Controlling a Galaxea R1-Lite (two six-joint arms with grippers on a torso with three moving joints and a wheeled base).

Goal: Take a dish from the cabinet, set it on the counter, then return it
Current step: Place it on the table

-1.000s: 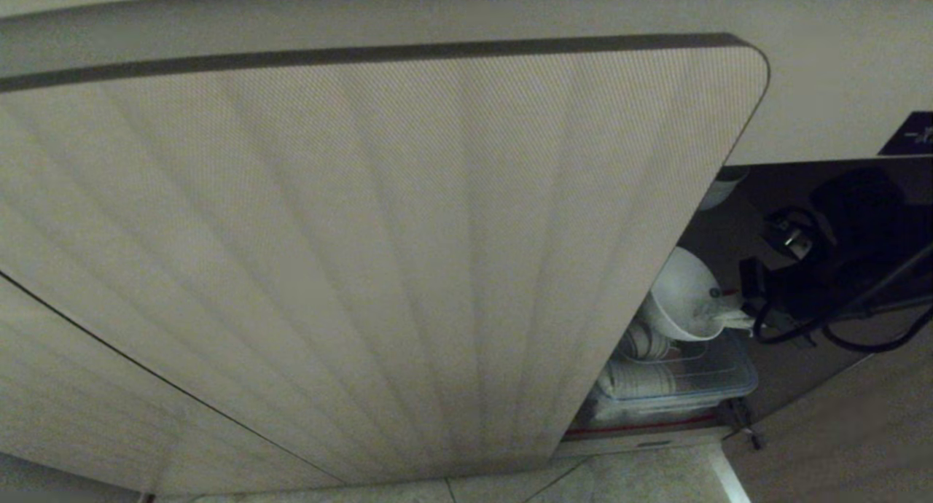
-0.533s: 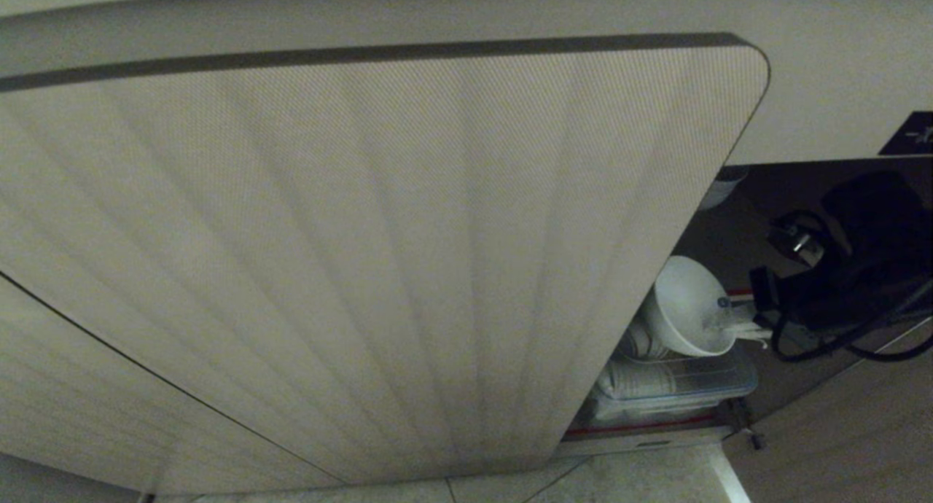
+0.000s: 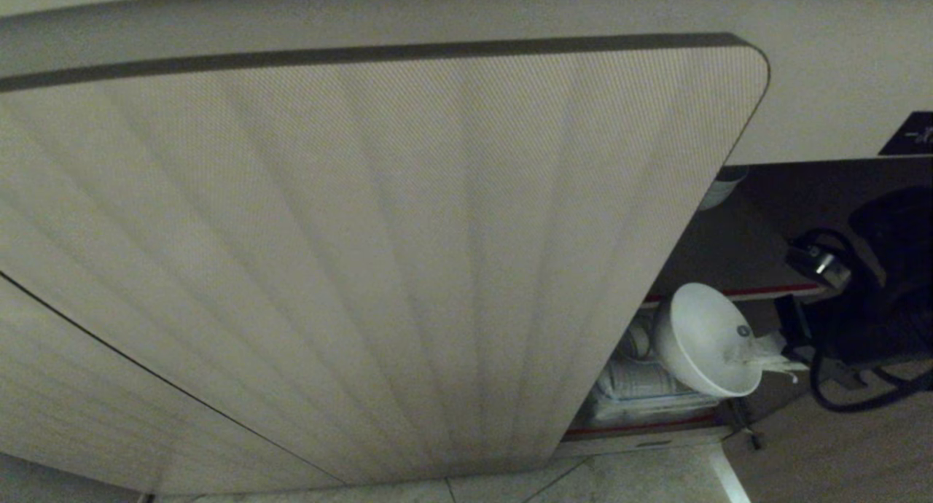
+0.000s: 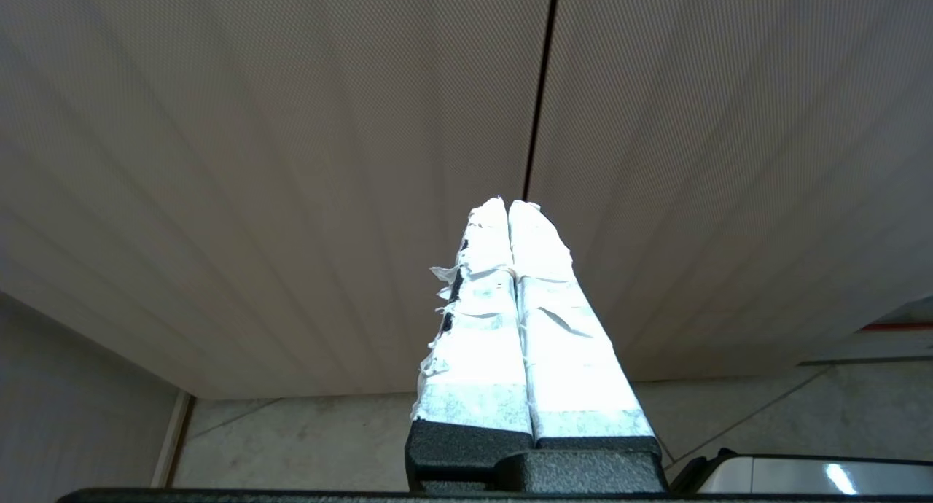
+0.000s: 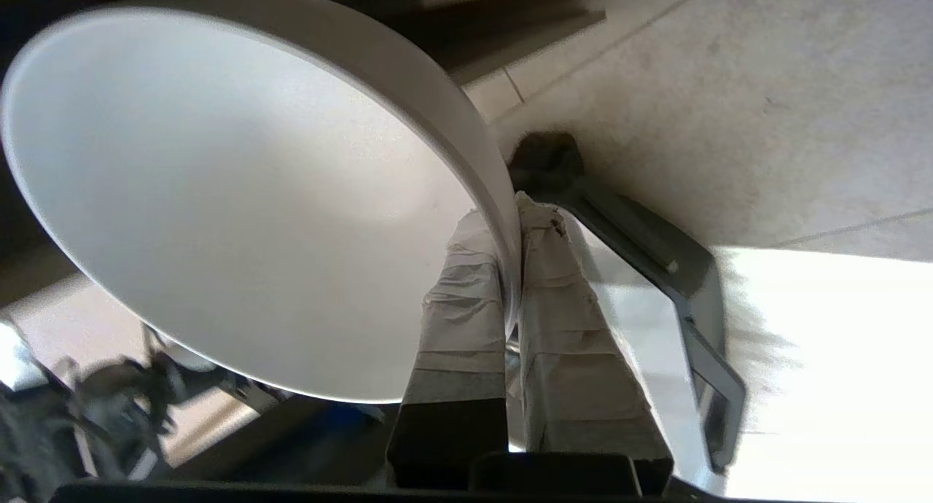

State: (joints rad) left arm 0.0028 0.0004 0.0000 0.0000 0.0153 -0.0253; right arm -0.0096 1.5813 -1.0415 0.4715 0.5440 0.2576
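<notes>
Your right tool (image 5: 510, 270) is clamped on the rim of the dish (image 3: 703, 339), a plain white bowl with a small round logo, tilted just outside the open cabinet (image 3: 364, 233).

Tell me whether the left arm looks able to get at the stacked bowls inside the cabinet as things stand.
Probably not. The left claw faces the shut fluted door; the stacked bowls sit beyond its edge, where the right claw holds the dish.
</notes>
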